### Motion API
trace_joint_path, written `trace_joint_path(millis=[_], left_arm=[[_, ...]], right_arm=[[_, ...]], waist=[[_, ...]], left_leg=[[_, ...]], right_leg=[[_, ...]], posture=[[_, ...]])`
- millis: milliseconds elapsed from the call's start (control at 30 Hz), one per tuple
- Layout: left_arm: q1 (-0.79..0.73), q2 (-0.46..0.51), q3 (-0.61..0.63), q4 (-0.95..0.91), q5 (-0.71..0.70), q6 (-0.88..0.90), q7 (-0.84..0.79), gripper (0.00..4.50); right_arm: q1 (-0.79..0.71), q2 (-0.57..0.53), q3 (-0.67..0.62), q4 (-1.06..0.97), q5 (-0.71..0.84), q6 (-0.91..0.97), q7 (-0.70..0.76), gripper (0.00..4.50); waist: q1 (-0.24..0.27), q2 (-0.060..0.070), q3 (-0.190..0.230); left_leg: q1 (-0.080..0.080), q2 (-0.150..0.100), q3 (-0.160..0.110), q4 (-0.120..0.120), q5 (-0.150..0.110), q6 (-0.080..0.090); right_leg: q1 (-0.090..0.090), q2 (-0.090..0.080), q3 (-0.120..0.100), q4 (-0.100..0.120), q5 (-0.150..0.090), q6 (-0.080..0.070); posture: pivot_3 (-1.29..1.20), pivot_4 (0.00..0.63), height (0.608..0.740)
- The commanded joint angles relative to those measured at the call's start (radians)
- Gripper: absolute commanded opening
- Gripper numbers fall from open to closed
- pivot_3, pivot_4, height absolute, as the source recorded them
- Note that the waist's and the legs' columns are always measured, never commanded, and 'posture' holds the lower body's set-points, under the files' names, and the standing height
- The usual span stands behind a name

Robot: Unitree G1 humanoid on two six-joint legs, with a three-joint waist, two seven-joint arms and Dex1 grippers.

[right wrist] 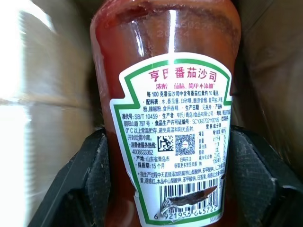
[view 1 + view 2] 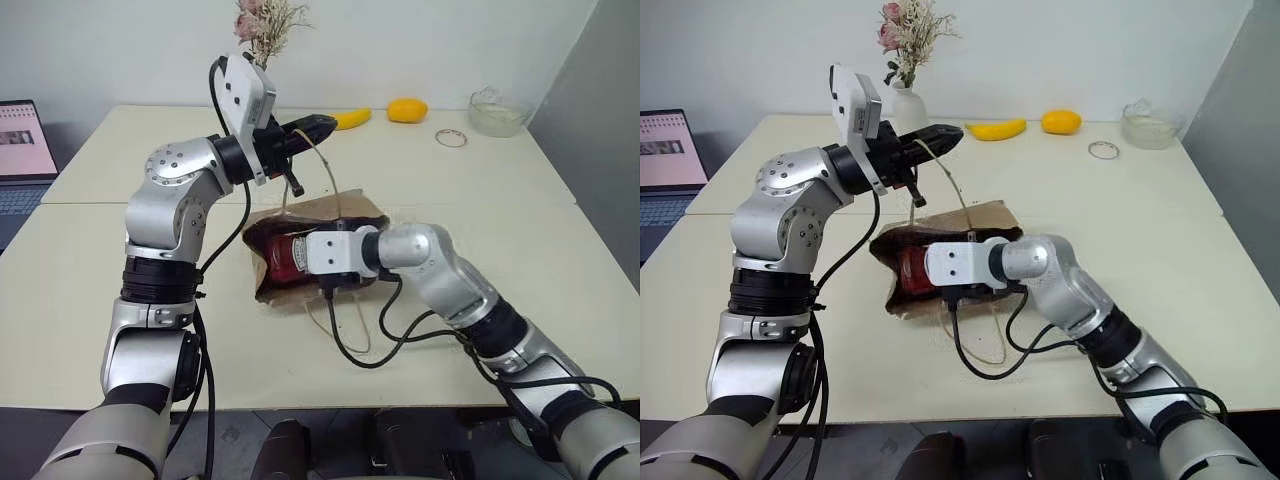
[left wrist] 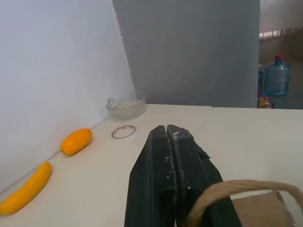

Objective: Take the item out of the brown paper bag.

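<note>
While bagged, sauce bottle (image 1: 165, 118) between right end effector (image 1: 165, 189) fingers

- You're in an office or lab room: pale counter (image 2: 560, 250), bare white walls.
- Laptop (image 2: 22, 150) at your left; water-cooler jug (image 3: 277, 81) on the floor beyond.

Paper bag (image 2: 330, 215) lies on its side mid-table (image 2: 500, 330), mouth twd robot. Sauce bottle (image 2: 292, 255) in the mouth, betw right gripper's (image 2: 296, 256) fingers. Left gripper (image 2: 318, 127) above bag w/ a cord handle (image 2: 322, 165). Banana (image 2: 352, 118), orange fruit (image 2: 407, 110), ring (image 2: 451, 138), glass bowl (image 2: 497, 113) along far edge. Vase (image 2: 905, 106) behind bag, laptop (image 2: 22, 150) far left.
</note>
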Motion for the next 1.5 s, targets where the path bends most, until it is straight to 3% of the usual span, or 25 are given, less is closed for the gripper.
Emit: trace_joint_path(millis=[33,333,533,733,1033,1067,1200,1400,1500], left_arm=[[-0.025,0.006,0.01,-0.013,0.007,-0.025,0.004,0.0],[-0.018,0.01,0.004,-0.005,0.026,-0.036,-0.004,0.0],[-0.005,0.016,0.008,-0.008,0.033,-0.037,-0.003,0.0],[-0.009,0.015,0.006,0.005,0.04,-0.046,-0.009,0.0],[-0.014,0.014,0.004,0.011,0.044,-0.055,-0.018,0.0],[-0.013,0.014,0.005,0.009,0.044,-0.054,-0.019,0.0],[-0.01,0.013,0.005,0.005,0.045,-0.052,-0.017,0.0],[-0.008,0.012,0.002,0.016,0.05,-0.06,-0.021,0.0],[-0.02,0.016,-0.005,0.05,0.067,-0.081,-0.03,0.0]], right_arm=[[-0.007,-0.008,-0.1,-0.138,0.118,0.062,0.054,3.07],[-0.011,-0.116,-0.336,-0.273,0.42,0.207,0.137,3.06],[-0.01,-0.29,-0.559,-0.275,0.51,0.265,0.091,3.06],[0.126,-0.527,-0.514,-0.09,0.318,0.083,0.017,3.06],[0.226,-0.607,-0.354,0.175,0.105,-0.154,-0.038,3.05],[0.229,-0.609,-0.347,0.184,0.099,-0.162,-0.034,3.05],[0.245,-0.615,-0.33,0.201,0.084,-0.183,-0.017,4.45],[0.283,-0.637,-0.411,0.103,0.153,-0.126,0.014,4.48],[0.337,-0.609,-0.528,-0.068,0.294,-0.01,0.027,4.48]], waist=[[0.0,0.0,0.0],[0.001,0.0,0.0],[0.003,0.0,0.001],[0.003,-0.001,0.001],[-0.001,0.0,0.002],[-0.001,0.001,0.003],[-0.001,0.001,0.003],[0.002,0.001,0.003],[0.002,0.001,0.003]], left_leg=[[0.0,0.0,0.0,0.0,0.0,0.0],[0.0,0.0,0.0,0.0,0.0,0.0],[0.0,0.0,0.0,0.0,0.0,0.0],[0.0,-0.001,0.003,-0.001,0.0,0.0],[0.0,0.001,0.01,-0.001,0.0,0.0],[0.0,0.001,0.01,-0.001,0.0,0.0],[0.0,0.001,0.011,-0.001,0.0,0.0],[0.0,0.0,0.011,-0.001,0.0,0.0],[0.0,0.0,0.01,-0.001,0.0,0.0]], right_leg=[[0.0,0.0,0.0,0.0,0.0,0.0],[0.0,0.0,0.0,0.0,0.0,0.0],[0.001,-0.001,0.0,-0.001,0.0,0.0],[0.001,-0.001,0.0,-0.004,0.0,0.0],[0.0,0.0,0.002,-0.004,0.0,0.001],[0.0,0.0,0.002,-0.004,0.0,0.001],[-0.001,0.001,0.002,-0.003,0.0,0.001],[0.0,0.002,0.002,-0.004,-0.001,0.001],[0.0,0.001,0.002,-0.004,-0.001,0.001]], posture=[[0.0,0.15,0.74],[0.0,0.15,0.74],[0.0,0.15,0.74],[0.0,0.15,0.74],[0.0,0.15,0.74],[0.0,0.15,0.74],[0.0,0.15,0.74],[0.0,0.15,0.74],[0.0,0.15,0.74]])
